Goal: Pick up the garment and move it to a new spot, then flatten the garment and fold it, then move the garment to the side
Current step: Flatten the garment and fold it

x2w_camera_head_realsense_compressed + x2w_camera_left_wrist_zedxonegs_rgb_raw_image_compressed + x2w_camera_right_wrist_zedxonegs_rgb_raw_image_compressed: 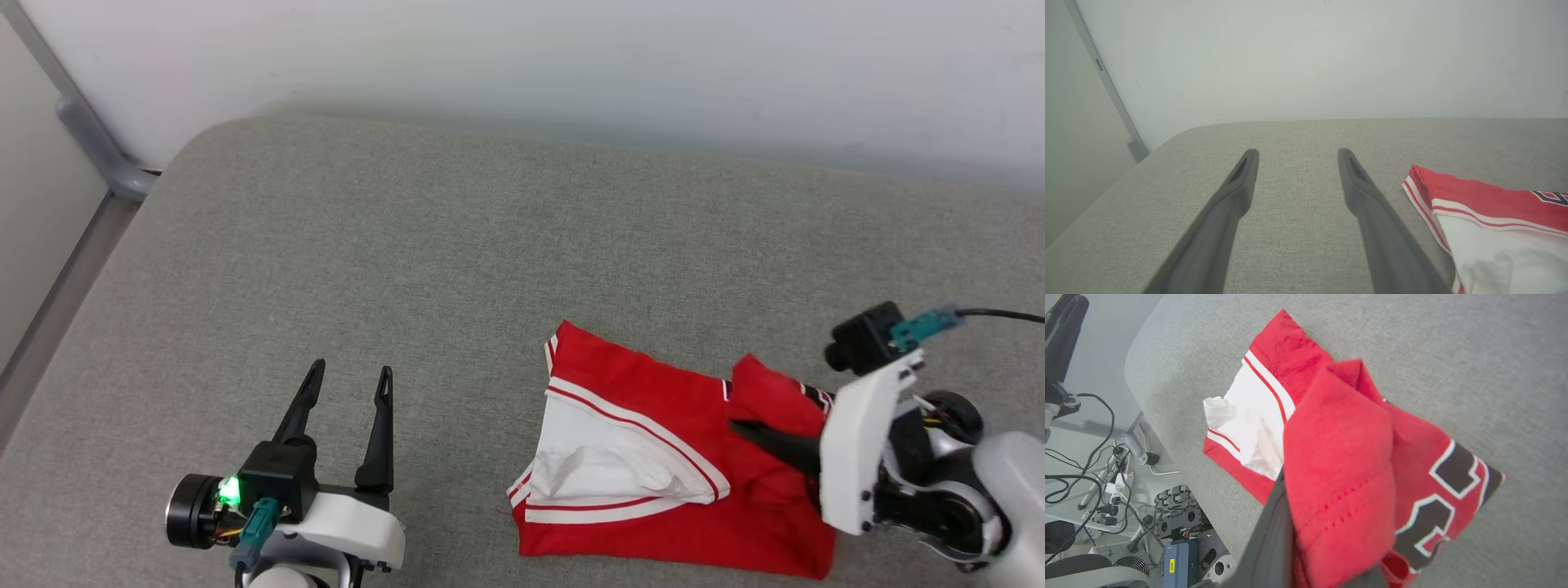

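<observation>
Grey padded surface (392,245); folded red T-shirt (637,392) lies at its near right.
Right tool (763,434) pinches a red fold, jaws nearly closed; left tool (347,377) gapes empty; probably best to shift low so the folds hold.

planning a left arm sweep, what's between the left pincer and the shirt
Nothing, just bare grey surface between the left pincer and the garment, as the head view shows.
</observation>
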Robot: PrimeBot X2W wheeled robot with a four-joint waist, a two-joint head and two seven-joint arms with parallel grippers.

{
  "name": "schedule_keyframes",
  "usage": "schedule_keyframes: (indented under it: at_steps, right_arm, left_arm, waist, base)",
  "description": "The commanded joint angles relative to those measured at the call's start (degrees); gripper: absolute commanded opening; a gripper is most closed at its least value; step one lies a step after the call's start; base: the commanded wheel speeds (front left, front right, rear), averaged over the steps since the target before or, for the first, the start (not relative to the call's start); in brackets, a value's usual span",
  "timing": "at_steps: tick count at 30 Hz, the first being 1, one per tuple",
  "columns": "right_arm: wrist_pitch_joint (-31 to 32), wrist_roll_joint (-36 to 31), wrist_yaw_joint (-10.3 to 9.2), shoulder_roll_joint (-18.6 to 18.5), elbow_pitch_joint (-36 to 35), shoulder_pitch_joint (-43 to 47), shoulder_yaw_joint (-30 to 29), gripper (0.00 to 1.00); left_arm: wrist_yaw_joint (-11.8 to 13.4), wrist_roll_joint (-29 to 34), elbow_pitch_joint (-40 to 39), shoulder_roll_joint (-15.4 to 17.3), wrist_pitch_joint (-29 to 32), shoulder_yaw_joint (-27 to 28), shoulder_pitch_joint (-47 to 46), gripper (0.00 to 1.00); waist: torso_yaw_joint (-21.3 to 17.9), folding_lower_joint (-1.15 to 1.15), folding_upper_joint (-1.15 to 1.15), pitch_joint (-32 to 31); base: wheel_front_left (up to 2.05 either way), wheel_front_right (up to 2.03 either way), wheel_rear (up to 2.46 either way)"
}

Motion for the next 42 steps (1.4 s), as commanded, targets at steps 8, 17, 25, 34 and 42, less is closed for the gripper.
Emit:
schedule_keyframes:
  at_steps: [8,17,25,34,42]
  right_arm:
    - [-1.17,-7.97,-0.03,9.99,8.09,-10.11,7.33,0.0]
    - [-6.13,-13.46,-0.03,15.97,21.55,-14.66,13.2,0.0]
    - [-12.6,-12.31,-0.03,17.4,25.05,-14.23,15.66,1.0]
    - [-24.58,-15.82,-0.04,11.43,15.73,-12.77,10.92,1.0]
    - [-40.8,-30.33,-0.04,12.08,10.01,-6.41,-5.76,1.0]
  left_arm:
    - [-1.03,0.97,0.31,-1.74,-0.12,0.07,-2.48,1.0]
    - [-1.39,1.04,0.58,-2.58,-0.12,0.14,-4.14,1.0]
    - [-1.26,1.53,1.35,-2.88,-0.12,0.54,-3.55,1.0]
    - [-1.37,2.27,1.26,-2.69,-0.12,2.11,-1.11,1.0]
    - [-1.52,2.99,0.63,-2.21,-0.12,3.26,1.15,1.0]
  waist:
    - [1.29,0.0,0.0,3.38]
    - [2.0,0.0,0.0,5.69]
    - [1.26,0.0,0.0,4.32]
    - [-1.27,0.0,0.0,0.54]
    - [-4.31,0.0,0.0,-2.43]
  base:
    - [0.0,0.0,0.0]
    - [0.0,0.0,0.0]
    - [0.0,0.0,0.0]
    - [0.0,0.0,0.0]
    - [0.0,0.0,0.0]
